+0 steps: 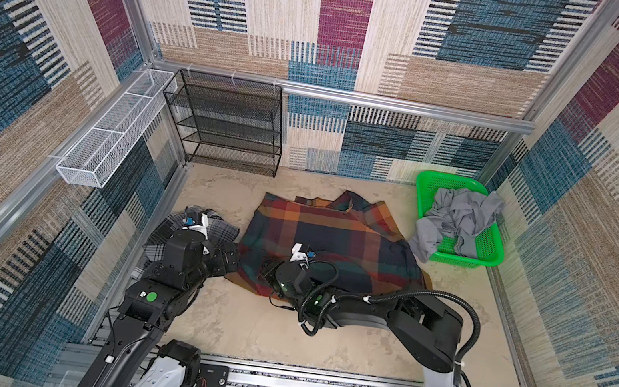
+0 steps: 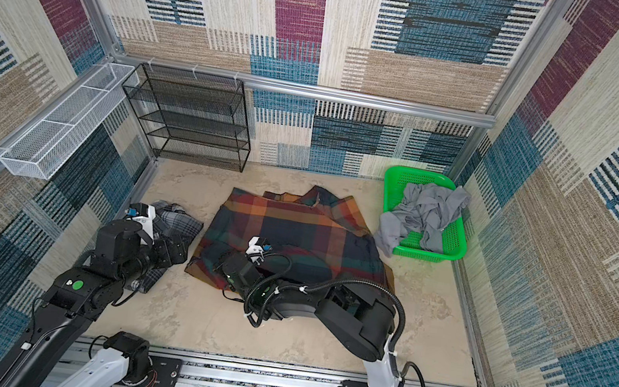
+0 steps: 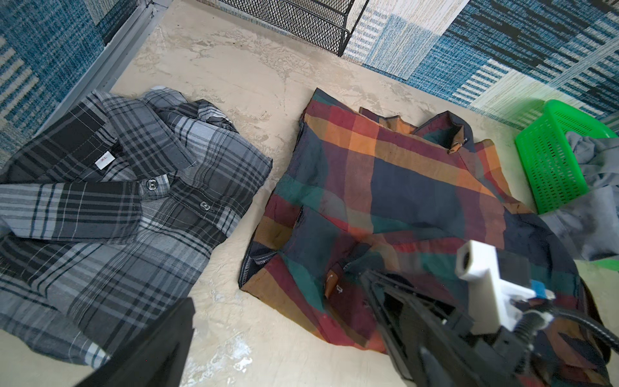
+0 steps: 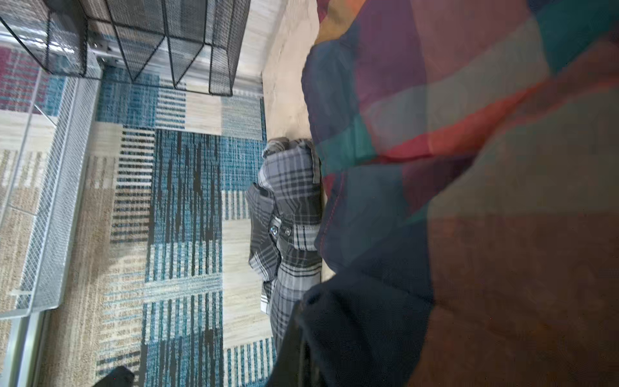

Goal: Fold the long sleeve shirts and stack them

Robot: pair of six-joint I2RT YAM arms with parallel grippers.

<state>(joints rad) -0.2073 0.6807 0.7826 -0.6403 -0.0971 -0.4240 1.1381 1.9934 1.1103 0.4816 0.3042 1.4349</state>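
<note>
At worktop (image 1: pixel 257 329) left, grey plaid shirt (image 3: pixel 134 201) looked roughly folded; left gripper (image 1: pixel 227 261) above it, fingers apart. Centre: multicolour plaid shirt (image 1: pixel 334 240) part-folded, unstacked; right gripper (image 3: pixel 370 279) at its near-left edge, fingers together, hold on cloth unclear.

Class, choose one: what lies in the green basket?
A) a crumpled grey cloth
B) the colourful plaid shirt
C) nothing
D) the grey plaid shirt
A: grey cloth fills the green basket, spilling over its rim; the grey plaid shirt and colourful plaid shirt lie outside it.
</note>
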